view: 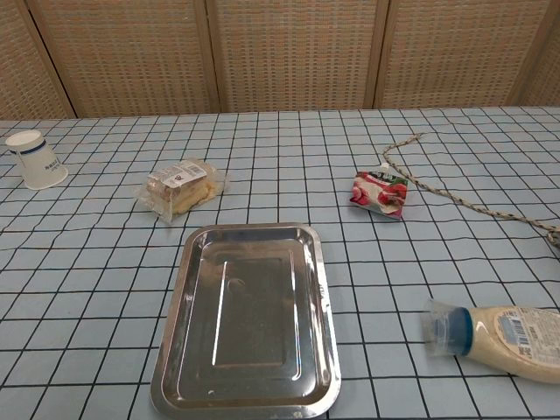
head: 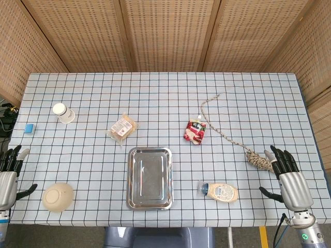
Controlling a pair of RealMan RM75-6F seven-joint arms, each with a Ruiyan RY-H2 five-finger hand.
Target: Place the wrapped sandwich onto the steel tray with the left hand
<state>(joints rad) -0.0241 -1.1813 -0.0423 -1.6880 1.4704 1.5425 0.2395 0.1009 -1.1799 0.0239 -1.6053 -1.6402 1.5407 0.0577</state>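
Legible text: none. Printed labels appear on the wrapped sandwich point(view: 179, 186), the red pouch point(view: 380, 192) and the sauce bottle point(view: 500, 332), all too small or blurred to read. The paper cup point(view: 33, 158) bears a dark band and small blue printing.

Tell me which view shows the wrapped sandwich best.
The chest view: the wrapped sandwich is near and large there, its label and clear wrapper plain, lying beyond the steel tray. The head view shows it smaller, from above, with its place between the paper cup and the red pouch.
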